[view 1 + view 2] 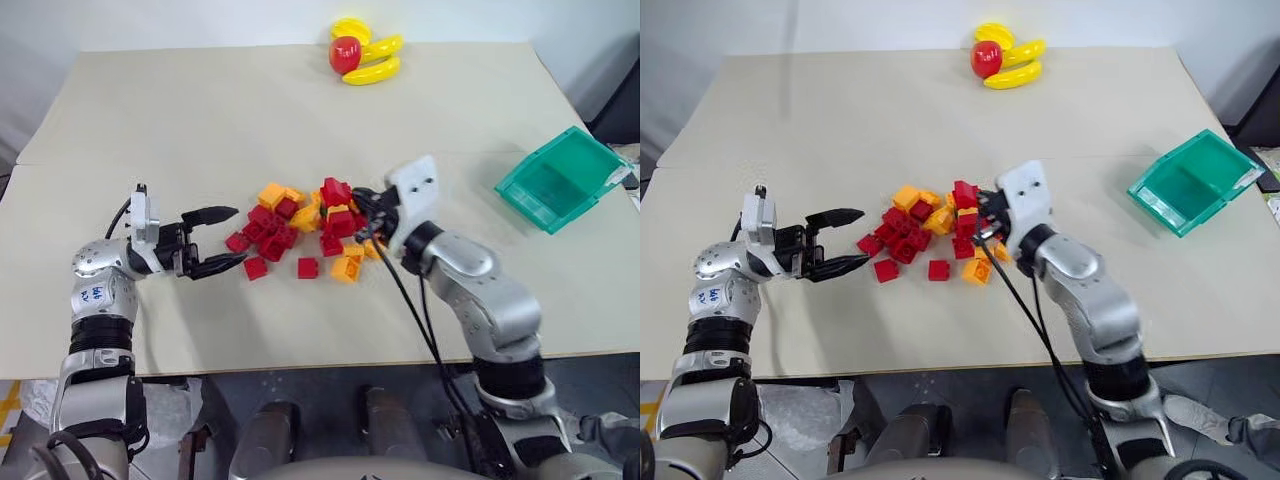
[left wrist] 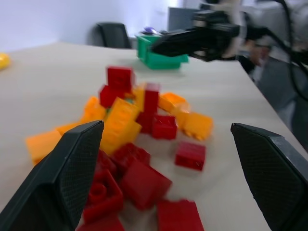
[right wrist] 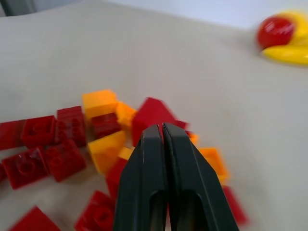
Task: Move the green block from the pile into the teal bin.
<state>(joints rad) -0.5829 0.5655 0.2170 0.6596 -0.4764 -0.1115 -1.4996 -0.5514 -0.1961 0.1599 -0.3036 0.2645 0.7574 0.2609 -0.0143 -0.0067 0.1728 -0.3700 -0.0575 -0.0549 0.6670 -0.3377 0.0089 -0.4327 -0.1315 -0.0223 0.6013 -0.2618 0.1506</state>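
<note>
Right fingers pressed together (nothing held) over the pile — left fingers spread wide, empty.

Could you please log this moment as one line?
left end effector: open beside pile | right end effector: shut over pile | bin: empty

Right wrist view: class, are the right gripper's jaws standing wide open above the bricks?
No. The right gripper has its jaws pressed together, with nothing visible between them, above the pile.

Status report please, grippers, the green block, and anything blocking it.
Left gripper open beside the pile. Right gripper shut, empty, over the pile. Green block partly visible among red and orange bricks. Teal bin empty.
</note>
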